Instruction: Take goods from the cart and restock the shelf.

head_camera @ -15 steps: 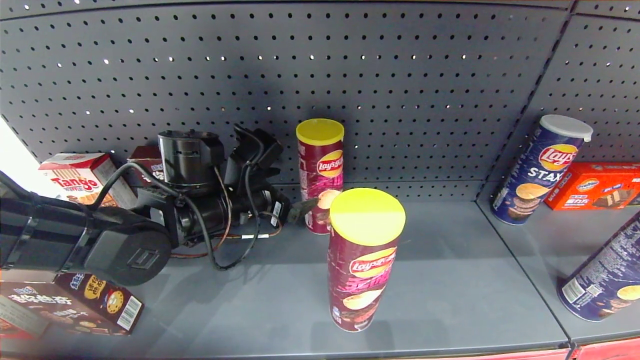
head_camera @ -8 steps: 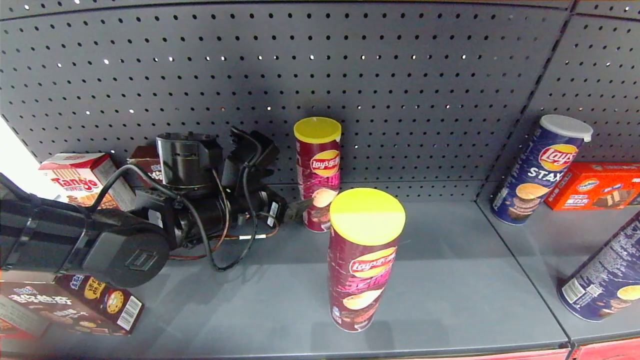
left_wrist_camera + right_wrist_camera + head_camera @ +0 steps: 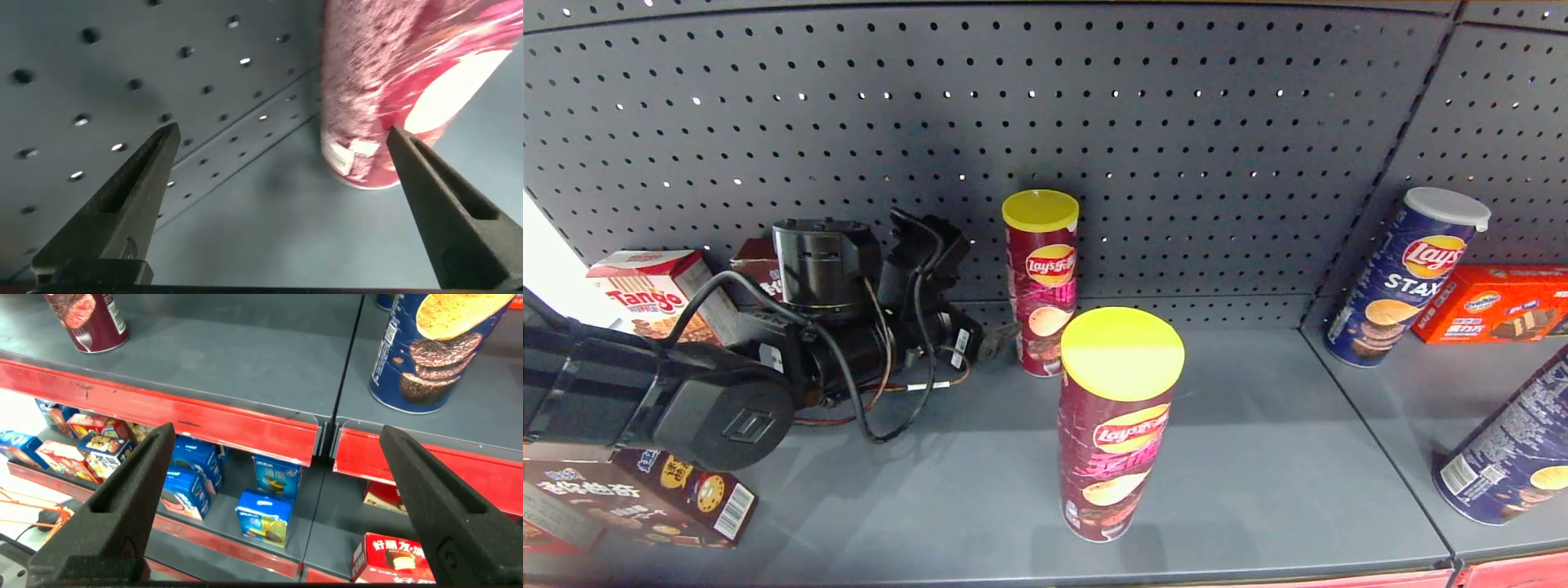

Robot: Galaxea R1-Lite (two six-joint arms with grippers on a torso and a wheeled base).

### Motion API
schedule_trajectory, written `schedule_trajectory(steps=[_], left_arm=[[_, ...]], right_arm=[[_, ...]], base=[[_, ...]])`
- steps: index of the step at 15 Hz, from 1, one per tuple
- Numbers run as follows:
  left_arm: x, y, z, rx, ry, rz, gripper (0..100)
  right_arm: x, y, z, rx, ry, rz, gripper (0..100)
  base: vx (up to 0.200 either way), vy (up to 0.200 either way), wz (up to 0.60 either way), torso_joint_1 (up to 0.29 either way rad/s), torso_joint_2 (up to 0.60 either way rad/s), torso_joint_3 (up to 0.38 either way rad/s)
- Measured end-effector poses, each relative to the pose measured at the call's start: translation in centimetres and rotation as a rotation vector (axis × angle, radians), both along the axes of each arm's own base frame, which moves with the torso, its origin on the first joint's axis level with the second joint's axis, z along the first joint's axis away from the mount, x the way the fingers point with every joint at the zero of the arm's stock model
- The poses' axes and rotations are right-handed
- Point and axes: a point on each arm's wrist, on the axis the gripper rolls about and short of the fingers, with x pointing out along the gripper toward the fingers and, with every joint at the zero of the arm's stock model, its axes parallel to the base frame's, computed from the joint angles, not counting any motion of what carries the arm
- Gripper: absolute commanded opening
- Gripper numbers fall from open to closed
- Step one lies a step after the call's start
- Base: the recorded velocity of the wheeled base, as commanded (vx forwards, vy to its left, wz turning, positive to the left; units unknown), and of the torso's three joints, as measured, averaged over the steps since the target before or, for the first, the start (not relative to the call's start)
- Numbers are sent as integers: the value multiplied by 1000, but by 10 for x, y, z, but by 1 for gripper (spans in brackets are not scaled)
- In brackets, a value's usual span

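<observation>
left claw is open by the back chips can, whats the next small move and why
Probably draw the left claw straight back, away from the rear can. Its jaws stand wide open and the can stands upright on the shelf, not gripped, so the placement looks done; retreating straight should avoid tipping it.

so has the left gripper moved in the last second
Yes: the left gripper has drawn back leftward, away from the rear maroon yellow-lidded chip can.

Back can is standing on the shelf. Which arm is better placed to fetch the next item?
Right, probably. The right pincer is open, empty and out in front of the shelf; the left pincer is deep inside it beside the back can.
</observation>
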Motion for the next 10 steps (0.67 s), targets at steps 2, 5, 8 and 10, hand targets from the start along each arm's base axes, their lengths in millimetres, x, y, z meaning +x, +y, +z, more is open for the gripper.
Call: schedule_trajectory(steps=[2, 5, 8, 10], left_arm=[[0, 1, 0, 2, -1, 16, 100], [1, 3, 1, 4, -4, 33, 100], [2, 3, 1, 7, -5, 52, 100], [1, 3, 1, 7, -5, 53, 100]], right_arm=[[0, 0, 0, 0, 0, 0, 100], [0, 0, 0, 0, 0, 0, 100], [0, 0, 0, 0, 0, 0, 100], [0, 0, 0, 0, 1, 0, 100]], base=[[0, 0, 0, 0, 0, 0], [0, 0, 0, 0, 0, 0], [0, 0, 0, 0, 0, 0], [0, 0, 0, 0, 0, 0]])
